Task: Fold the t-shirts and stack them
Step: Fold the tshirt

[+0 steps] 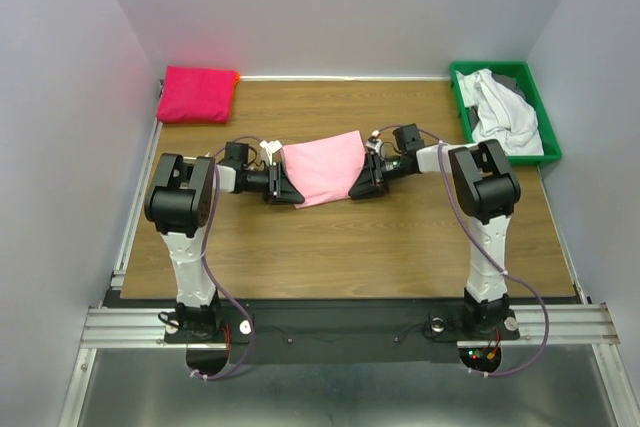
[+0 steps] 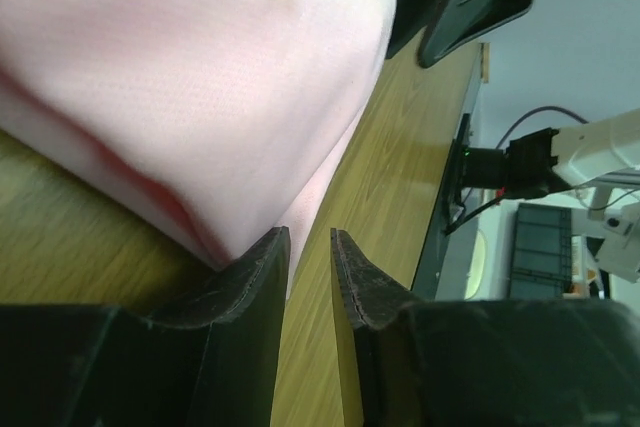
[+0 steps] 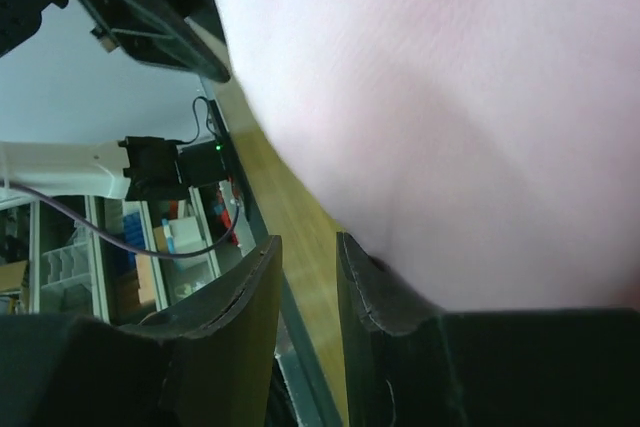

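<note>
Lying flat, the pink t-shirt touches both arms' narrowly parted jaws.

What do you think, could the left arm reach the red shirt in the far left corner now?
Probably yes: bare table lies between the left end effector and the red shirt, nothing blocking.

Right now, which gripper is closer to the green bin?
Right. The right gripper is at the edge of the pink shirt facing the green bin; the left gripper is at the shirt's opposite edge, with the shirt between it and the bin.
</note>
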